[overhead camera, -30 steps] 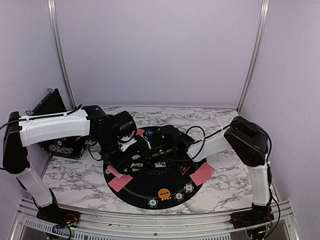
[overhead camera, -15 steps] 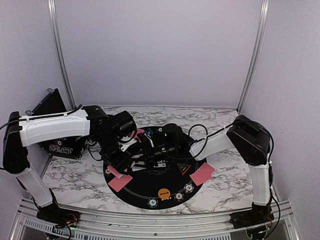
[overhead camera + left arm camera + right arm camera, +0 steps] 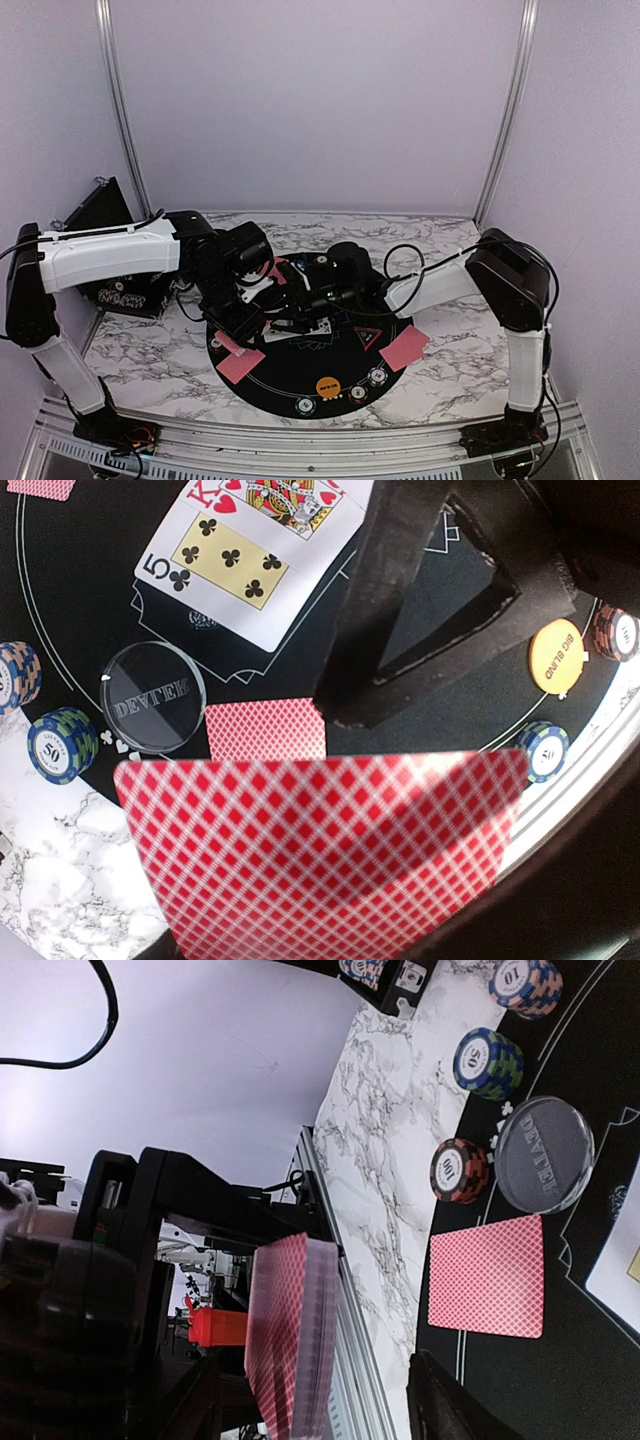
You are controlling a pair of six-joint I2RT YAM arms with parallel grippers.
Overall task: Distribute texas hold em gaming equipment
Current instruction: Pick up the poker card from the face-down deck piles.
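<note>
My left gripper point(image 3: 250, 305) hovers over the left of the black mat and is shut on a deck of red-backed cards point(image 3: 320, 860); its fingers are hidden behind the deck. My right gripper point(image 3: 308, 298) faces it, open, with the deck's edge point(image 3: 290, 1340) standing between its jaws and touching neither. On the mat lie a face-up 5 of clubs point(image 3: 225, 560), a king point(image 3: 280, 495), a face-down card point(image 3: 265, 730), a clear dealer disc point(image 3: 152, 698), an orange big-blind disc point(image 3: 327, 385) and a red triangle marker point(image 3: 367, 335).
Pink cards lie at the mat's left rim point(image 3: 240, 362) and right rim point(image 3: 405, 347). Striped chips sit along the near rim point(image 3: 358, 393) and by the dealer disc point(image 3: 460, 1170). A black box point(image 3: 110, 290) stands at the far left. The marble table point(image 3: 150, 350) surrounds the mat.
The right gripper has risen slightly, and its elbow has swung right. The left arm has stayed put.
</note>
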